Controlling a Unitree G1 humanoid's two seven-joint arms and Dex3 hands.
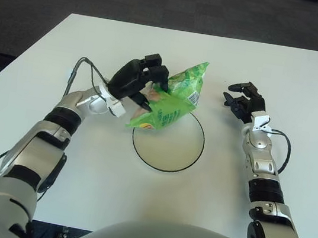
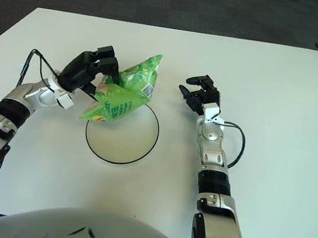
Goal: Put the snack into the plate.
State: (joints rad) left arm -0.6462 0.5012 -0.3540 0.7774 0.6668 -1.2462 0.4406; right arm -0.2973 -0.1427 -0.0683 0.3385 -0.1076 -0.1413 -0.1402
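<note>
My left hand (image 1: pixel 144 81) is shut on a green snack bag (image 1: pixel 172 100) and holds it tilted above the far left rim of the white plate with a dark rim (image 1: pixel 169 150). The bag's lower end hangs over the plate's edge; I cannot tell if it touches. The same bag (image 2: pixel 124 93) and plate (image 2: pixel 123 140) show in the right eye view. My right hand (image 1: pixel 241 99) shows to the right of the plate, fingers partly curled, holding nothing.
The white table (image 1: pixel 274 70) has its far edge at the top and a dark carpet beyond. A black cable (image 1: pixel 79 71) runs along my left wrist and another loops by my right forearm (image 1: pixel 283 151).
</note>
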